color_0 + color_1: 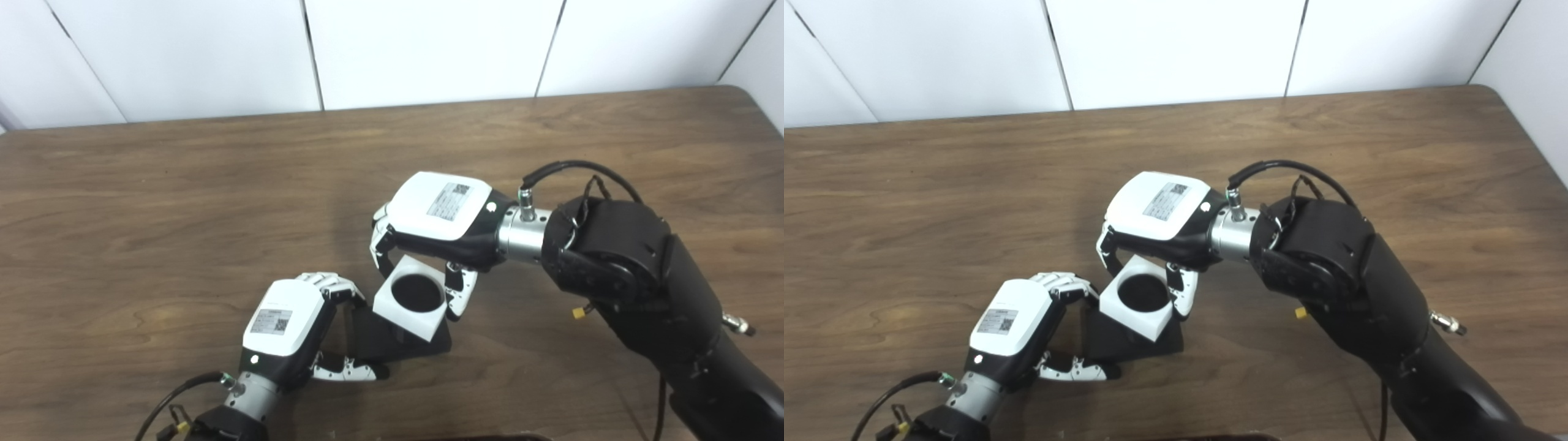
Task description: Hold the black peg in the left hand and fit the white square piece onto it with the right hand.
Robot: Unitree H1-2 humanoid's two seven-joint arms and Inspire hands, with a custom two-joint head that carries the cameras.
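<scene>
Count: one white square piece (411, 298), one black peg (392, 340), two hands, one tabletop (184, 202).
Left hand (286, 324): low and near the front edge, its arm coming in from the bottom left; white back plate facing up, fingers (331, 285) curled over the far side of the black peg's flat base, thumb (346, 370) stretched along the near side. It is closed around that base.
Right hand (438, 223): just beyond and to the right of the left hand, its arm sweeping in from the lower right with the wrist bent so the palm faces down; fingers hang on the far left side of the white square piece and the thumb (458, 294) presses its right side. It is clamped on the piece.
White square piece: directly under the right hand's palm, tilted, with its round hole showing dark inside; it lies over the black peg, just right of the left hand's fingertips.
Black peg: its dark base shows, between the left hand's fingers and thumb; the post's top shows in the white piece's hole but its side is mostly hidden, so how far it sits in the hole cannot be told.
Tabletop: dark wood, under both hands.
</scene>
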